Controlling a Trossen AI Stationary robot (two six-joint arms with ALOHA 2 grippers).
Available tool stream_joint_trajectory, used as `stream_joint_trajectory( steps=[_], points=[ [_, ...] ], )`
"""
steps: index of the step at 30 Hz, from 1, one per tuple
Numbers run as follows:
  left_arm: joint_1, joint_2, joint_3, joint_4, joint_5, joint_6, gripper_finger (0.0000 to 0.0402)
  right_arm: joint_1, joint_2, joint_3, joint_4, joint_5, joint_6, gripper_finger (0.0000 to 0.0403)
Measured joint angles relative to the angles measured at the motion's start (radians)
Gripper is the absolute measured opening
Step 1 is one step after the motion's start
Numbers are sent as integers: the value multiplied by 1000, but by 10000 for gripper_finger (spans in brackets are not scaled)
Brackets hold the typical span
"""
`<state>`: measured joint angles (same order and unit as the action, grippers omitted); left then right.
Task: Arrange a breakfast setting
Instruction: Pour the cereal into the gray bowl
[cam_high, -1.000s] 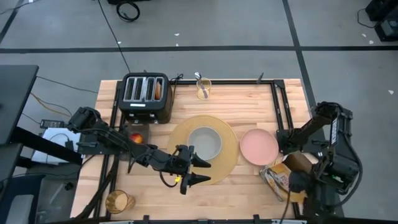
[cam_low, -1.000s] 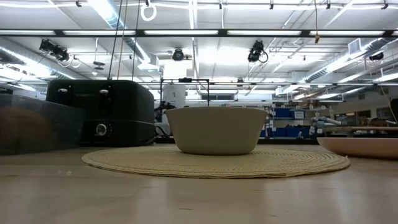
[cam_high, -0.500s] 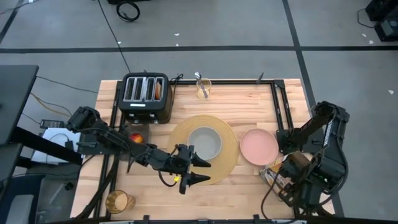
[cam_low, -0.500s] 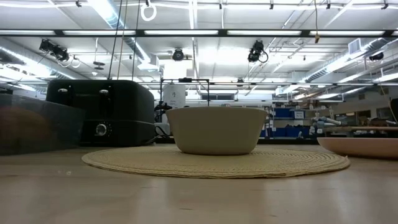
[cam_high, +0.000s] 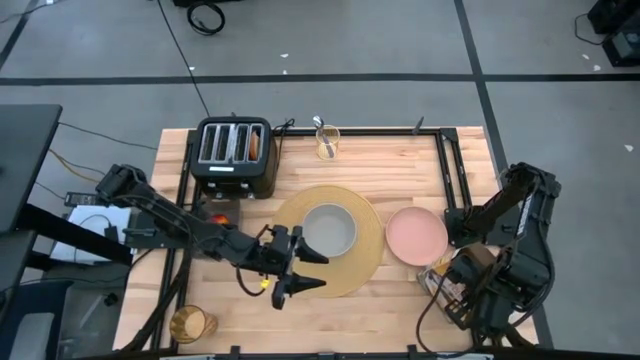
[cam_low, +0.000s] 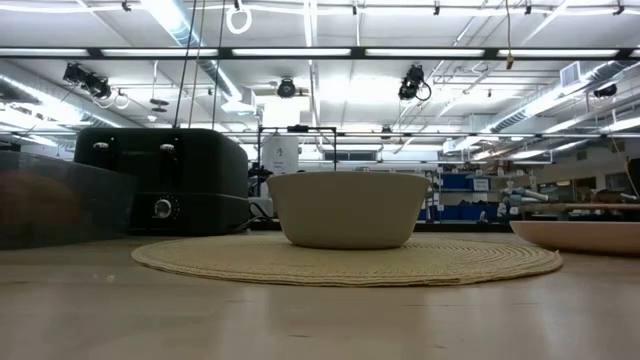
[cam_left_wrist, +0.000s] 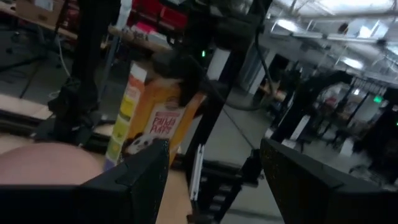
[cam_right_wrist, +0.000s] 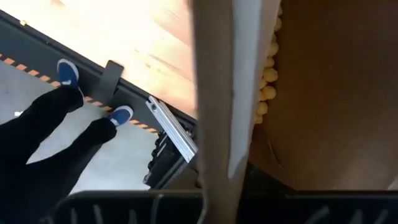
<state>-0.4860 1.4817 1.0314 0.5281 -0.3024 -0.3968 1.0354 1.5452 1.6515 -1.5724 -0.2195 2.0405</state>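
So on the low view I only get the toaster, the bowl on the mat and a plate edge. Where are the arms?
Observer: The left tool hovers open over the near-left edge of the placemat, just short of the bowl.
Operator: And the right one?
Observer: The right tool is at the table's near-right corner, shut on the flap of an open cereal box.
Operator: Any sign of the spoon or the amber glass?
Observer: The spoon stands in a clear glass at the far edge; the amber glass sits at the near-left corner.
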Motion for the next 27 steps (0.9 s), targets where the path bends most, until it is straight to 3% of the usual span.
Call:
stream_joint_trajectory(
  steps=[9, 15, 22, 27],
  points=[
    [8, -125, -8, -251, 14, -1, 258, -82, 1, 147, 3, -91, -104, 3],
    [37, -232, -9, -428, 17, 15, 258, -180, 1, 263, 17, -73, -203, 2],
    [62, -338, -9, -611, 19, -3, 258, -320, 1, 456, 39, 134, -310, 1],
    [60, -392, -9, -676, 21, -3, 258, -442, 1, 545, 37, 268, -474, 1]
  ],
)
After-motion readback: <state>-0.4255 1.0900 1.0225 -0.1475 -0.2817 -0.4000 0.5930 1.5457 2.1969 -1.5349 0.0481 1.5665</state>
